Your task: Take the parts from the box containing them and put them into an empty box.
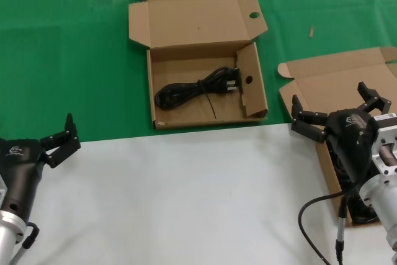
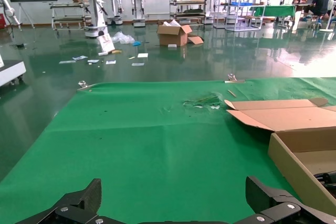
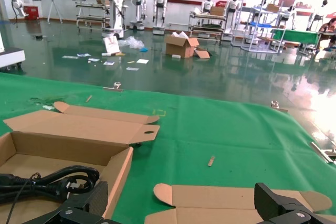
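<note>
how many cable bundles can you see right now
1 for certain: a cable bundle lies in the box with round holes. The right gripper hides most of the other box, so more may be hidden.

The cloth [image 1: 68,54] was plain green, with a white sheet [image 1: 173,197] over its near part. Both boxes, the holed box [image 1: 192,26] and the box [image 1: 335,79] at right, were plain brown cardboard. The cable [image 1: 195,89] was black. Both grippers, left [image 1: 57,141] and right [image 1: 338,111], were black on silver wrists.
</note>
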`<action>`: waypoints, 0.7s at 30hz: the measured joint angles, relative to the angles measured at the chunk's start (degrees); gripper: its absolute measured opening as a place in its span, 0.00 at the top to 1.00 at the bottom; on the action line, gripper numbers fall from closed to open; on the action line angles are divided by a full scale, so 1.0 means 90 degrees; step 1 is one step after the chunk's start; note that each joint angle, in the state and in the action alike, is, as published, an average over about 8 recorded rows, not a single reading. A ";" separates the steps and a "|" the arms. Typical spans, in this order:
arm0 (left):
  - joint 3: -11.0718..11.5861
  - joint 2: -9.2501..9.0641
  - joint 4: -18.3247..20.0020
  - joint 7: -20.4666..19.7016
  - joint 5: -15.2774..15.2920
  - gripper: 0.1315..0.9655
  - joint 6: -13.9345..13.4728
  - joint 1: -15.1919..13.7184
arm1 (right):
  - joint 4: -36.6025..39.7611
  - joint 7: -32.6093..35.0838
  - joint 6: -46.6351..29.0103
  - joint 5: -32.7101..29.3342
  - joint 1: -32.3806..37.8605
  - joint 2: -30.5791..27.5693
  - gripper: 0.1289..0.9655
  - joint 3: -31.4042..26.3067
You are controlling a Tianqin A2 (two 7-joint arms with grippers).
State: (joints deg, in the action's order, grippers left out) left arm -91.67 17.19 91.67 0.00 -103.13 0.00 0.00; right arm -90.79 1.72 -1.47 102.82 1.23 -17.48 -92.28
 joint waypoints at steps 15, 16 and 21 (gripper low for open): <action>0.0000 0.0000 0.0000 0.0000 0.0000 0.00 0.0000 0.0000 | 0.0000 0.0000 0.0000 0.0000 0.0000 0.0000 0.00 0.0000; 0.0000 0.0000 0.0000 0.0000 0.0000 0.00 0.0000 0.0000 | 0.0000 0.0000 0.0000 0.0000 0.0000 0.0000 0.00 0.0000; 0.0000 0.0000 0.0000 0.0000 0.0000 0.00 0.0000 0.0000 | 0.0000 0.0000 0.0000 0.0000 0.0000 0.0000 0.00 0.0000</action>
State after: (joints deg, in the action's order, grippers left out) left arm -91.67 17.19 91.67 0.00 -103.13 0.00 0.00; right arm -90.79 1.72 -1.47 102.82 1.23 -17.48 -92.28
